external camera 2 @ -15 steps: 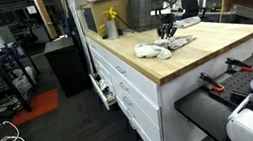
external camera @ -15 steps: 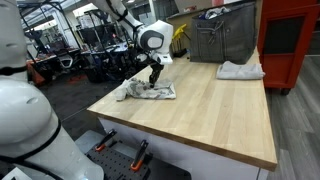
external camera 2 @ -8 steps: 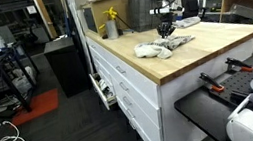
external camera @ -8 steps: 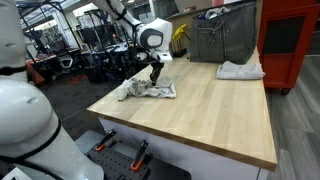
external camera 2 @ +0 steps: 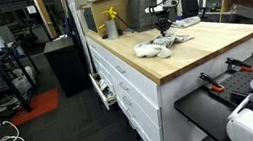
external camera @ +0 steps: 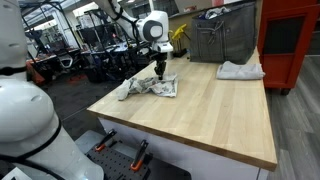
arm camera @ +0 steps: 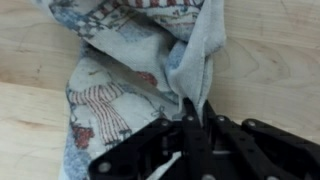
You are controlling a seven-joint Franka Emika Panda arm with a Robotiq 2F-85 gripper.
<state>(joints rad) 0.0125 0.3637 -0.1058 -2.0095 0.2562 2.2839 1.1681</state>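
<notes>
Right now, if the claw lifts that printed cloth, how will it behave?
Probably floppy: the printed cloth lies crumpled in soft folds, so it should drape from the claw. Likely light: the fabric looks thin where it is pinched. Its far end may drag across the wooden table.

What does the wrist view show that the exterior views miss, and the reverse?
Only the wrist view: the tool shut on a raised fold of the patterned white cloth with red-striped print, with the print itself legible. Only the exterior views: a folded plain white cloth lying apart near the far edge, and a grey fabric bin behind it. Both: the tool at that patterned cloth on the light wooden tabletop.
</notes>
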